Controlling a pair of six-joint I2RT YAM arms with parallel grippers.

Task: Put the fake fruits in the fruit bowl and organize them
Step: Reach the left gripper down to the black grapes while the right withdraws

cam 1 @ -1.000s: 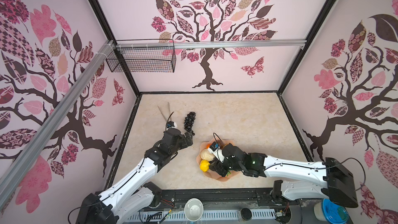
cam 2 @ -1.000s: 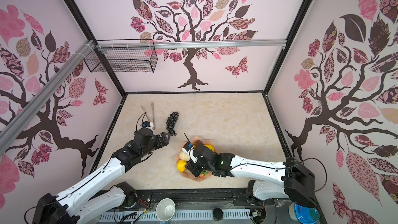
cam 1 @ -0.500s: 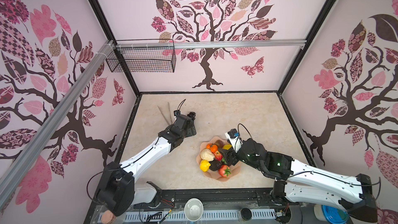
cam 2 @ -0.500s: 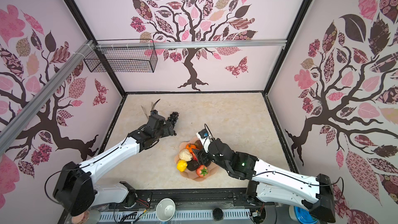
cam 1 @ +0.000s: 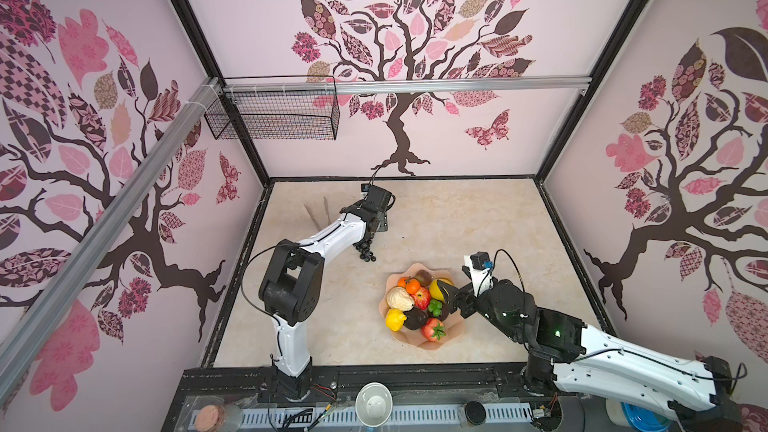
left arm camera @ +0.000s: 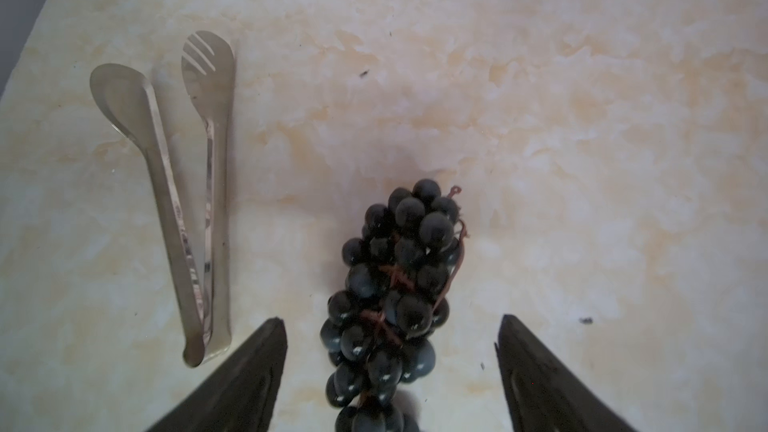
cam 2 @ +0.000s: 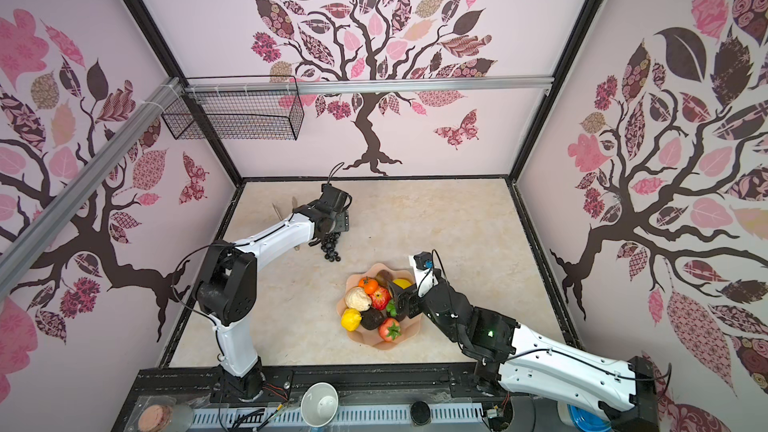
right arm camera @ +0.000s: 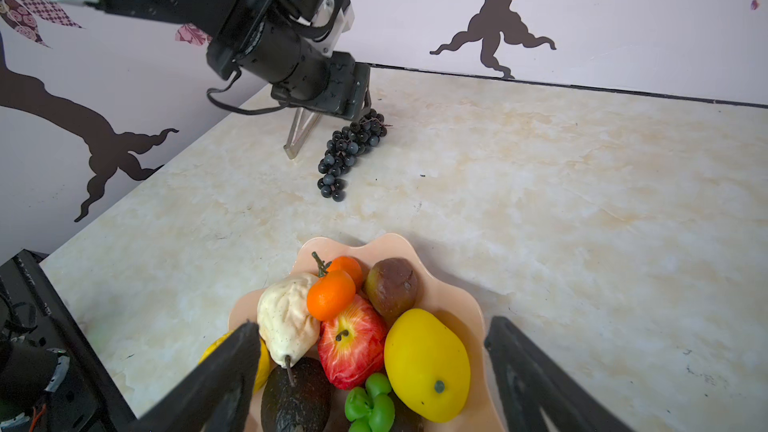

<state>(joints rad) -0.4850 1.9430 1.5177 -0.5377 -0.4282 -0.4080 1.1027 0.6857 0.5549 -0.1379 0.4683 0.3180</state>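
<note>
The peach-pink fruit bowl (cam 1: 448,274) (cam 2: 365,340) (right arm camera: 386,238) holds several fake fruits: a cream pear (cam 1: 400,299), an orange (right arm camera: 330,301), a red apple (right arm camera: 353,344), a large yellow fruit (right arm camera: 426,363), a lemon (cam 1: 395,320) and an avocado (right arm camera: 297,398). My right gripper (cam 1: 449,300) (right arm camera: 374,322) hangs open over the bowl's right side, holding nothing. The black grape bunch (cam 1: 365,249) (left arm camera: 390,297) (right arm camera: 349,155) lies on the table, left of and beyond the bowl. My left gripper (cam 1: 380,226) (left arm camera: 390,320) is open over it, a finger on each side, not touching.
Thin tongs (left arm camera: 183,209) (cam 1: 316,214) lie just left of the grapes, near the left wall. A wire basket (cam 1: 274,114) hangs on the back-left rail. A white cup (cam 1: 374,403) sits on the front frame below the table edge.
My right gripper has opened and drawn back from over the bowl's middle to its right side. The left arm has stretched out, bringing its gripper over the grape bunch's far end.
</note>
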